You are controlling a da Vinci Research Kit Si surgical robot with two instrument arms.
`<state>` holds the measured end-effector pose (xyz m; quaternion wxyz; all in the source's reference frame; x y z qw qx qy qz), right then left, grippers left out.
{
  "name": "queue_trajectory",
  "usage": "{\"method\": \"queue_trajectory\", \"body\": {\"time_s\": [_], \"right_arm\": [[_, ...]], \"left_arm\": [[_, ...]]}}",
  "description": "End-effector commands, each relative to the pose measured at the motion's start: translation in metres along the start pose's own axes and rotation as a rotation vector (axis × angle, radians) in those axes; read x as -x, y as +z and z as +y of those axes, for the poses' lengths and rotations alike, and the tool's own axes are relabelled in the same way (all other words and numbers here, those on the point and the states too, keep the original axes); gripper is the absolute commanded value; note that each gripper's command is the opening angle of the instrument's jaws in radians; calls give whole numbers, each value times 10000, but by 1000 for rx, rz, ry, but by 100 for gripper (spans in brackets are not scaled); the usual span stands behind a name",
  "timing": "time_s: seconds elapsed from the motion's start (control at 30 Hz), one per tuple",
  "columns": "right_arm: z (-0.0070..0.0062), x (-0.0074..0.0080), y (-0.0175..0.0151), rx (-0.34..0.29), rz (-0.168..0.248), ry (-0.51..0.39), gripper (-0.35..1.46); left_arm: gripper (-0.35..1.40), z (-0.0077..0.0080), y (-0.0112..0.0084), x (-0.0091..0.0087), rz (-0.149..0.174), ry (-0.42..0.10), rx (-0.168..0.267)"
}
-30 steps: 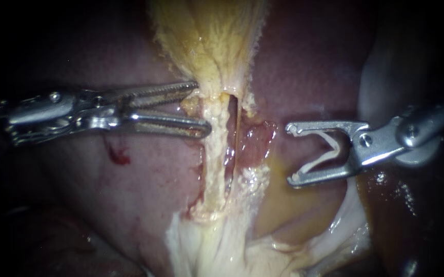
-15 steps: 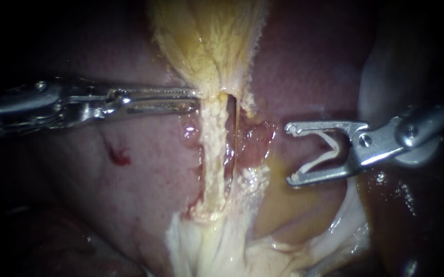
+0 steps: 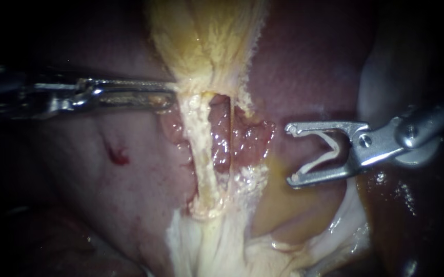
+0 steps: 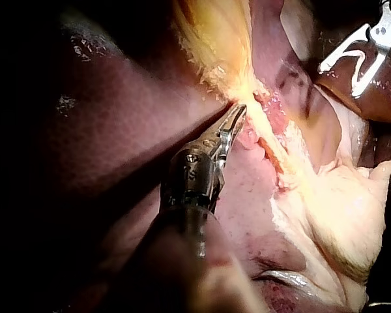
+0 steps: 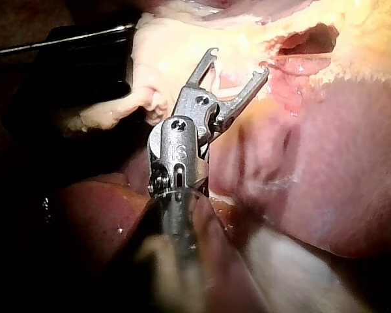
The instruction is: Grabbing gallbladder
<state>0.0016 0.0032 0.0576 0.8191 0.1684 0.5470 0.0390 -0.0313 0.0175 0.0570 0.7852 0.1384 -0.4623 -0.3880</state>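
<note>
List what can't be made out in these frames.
1. The left instrument: endoscope view, shaft fades into darkness at the left edge.
2. How much gallbladder its shut end effector holds: tip buried in tissue, endoscope and left wrist views.
3. Gallbladder's upper part: cut off by the endoscope view's top edge.
4. The clip in the right instrument: right wrist view, lost against pale tissue.
5. Right instrument's shaft: right wrist view, blurred.

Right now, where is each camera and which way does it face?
Endoscope: close over the gallbladder; left instrument and right instrument, holding a clip, enter from opposite sides.
Left wrist: behind its instrument, looking along it to the gallbladder.
Right wrist: behind its instrument, facing pale tissue.
Shared: all show the right instrument.
</note>
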Motion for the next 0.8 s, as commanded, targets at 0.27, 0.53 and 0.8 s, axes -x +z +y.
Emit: {"method": "queue_trajectory", "body": {"time_s": [0.27,0.53,0.8], "right_arm": [[0,0,0,0,0,0,50],[0,0,0,0,0,0,50],[1,0,0,0,0,0,50]], "left_arm": [[-35,-10,-24,21,-31,-18,0],[-35,-9,-25,22,-34,-25,0],[-35,-8,-24,22,-34,-25,0]]}}
